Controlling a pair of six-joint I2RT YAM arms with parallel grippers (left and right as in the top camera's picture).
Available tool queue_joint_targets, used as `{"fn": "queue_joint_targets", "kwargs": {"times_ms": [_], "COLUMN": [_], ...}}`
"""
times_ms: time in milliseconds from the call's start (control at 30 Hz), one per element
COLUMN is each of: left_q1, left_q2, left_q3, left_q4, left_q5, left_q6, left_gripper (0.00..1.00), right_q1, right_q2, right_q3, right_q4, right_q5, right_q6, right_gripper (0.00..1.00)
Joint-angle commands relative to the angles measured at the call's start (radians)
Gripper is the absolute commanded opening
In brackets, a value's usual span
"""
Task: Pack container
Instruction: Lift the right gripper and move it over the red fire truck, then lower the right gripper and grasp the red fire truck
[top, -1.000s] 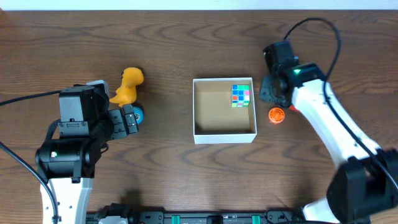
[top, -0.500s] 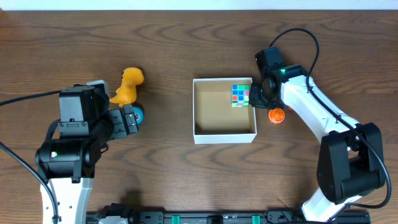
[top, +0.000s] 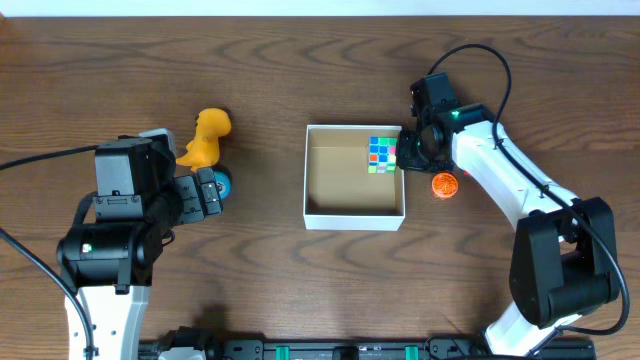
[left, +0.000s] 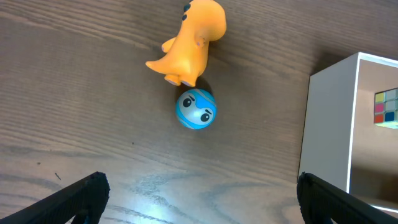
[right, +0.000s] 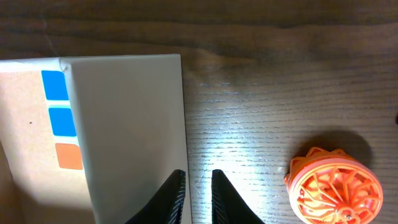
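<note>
The container, a square white-walled box with a brown inside, sits mid-table and holds a multicoloured cube in its far right corner. My right gripper is shut with a narrow gap and empty, touching the outside of the container's right wall; its fingertips are at the wall's edge. An orange wheel-shaped toy lies just right of it. My left gripper is wide open and empty, close to a blue face ball and an orange dinosaur.
The dinosaur and the ball touch each other on the left of the table. The container's left wall shows in the left wrist view. Bare wood lies between the toys and the container.
The right gripper has come in from the right to the container's right wall. The container has slid a little to the left. The left arm has not moved.
</note>
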Motion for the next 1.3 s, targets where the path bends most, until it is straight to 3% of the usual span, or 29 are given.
{"fn": "queue_joint_targets", "kwargs": {"times_ms": [0,133,200,333,367,467,533,633,867,1267], "left_q1": [-0.003,-0.003,-0.003,-0.003,-0.003,-0.003,-0.003,-0.003,-0.003,-0.003], "left_q2": [0.003,0.003,0.003,0.003,0.003,0.003,0.003,0.003,0.003,0.006], "left_q3": [0.018,0.018,0.018,0.018,0.018,0.018,0.018,0.018,0.018,0.018], "left_q4": [-0.002,-0.002,-0.002,-0.002,-0.002,-0.002,-0.002,-0.002,-0.002,-0.002], "left_q5": [-0.011,-0.011,-0.011,-0.011,-0.011,-0.011,-0.011,-0.011,-0.011,-0.011], "left_q6": [0.006,0.006,0.006,0.006,0.006,0.006,0.006,0.006,0.006,0.006], "left_gripper": [0.98,0.98,0.98,0.98,0.98,0.98,0.98,0.98,0.98,0.98], "right_q1": [-0.003,-0.005,-0.011,-0.041,-0.054,-0.095,-0.14,-0.213,-0.316,-0.323], "right_q2": [0.001,-0.027,-0.06,-0.121,-0.137,-0.154,-0.154,-0.135,-0.032,0.158], "right_q3": [0.0,0.021,0.063,0.164,0.187,0.224,0.232,0.232,0.231,0.231], "right_q4": [0.003,-0.016,-0.055,-0.102,-0.099,-0.095,-0.104,-0.13,-0.157,-0.144], "right_q5": [0.048,0.186,0.271,0.336,0.336,0.338,0.337,0.334,0.286,0.23], "right_q6": [0.01,0.024,0.023,-0.051,-0.071,-0.048,0.046,0.138,0.109,0.079], "right_gripper": [0.2,0.31,0.43,0.77,0.8,0.78,0.78,0.9,0.99,0.99]}}
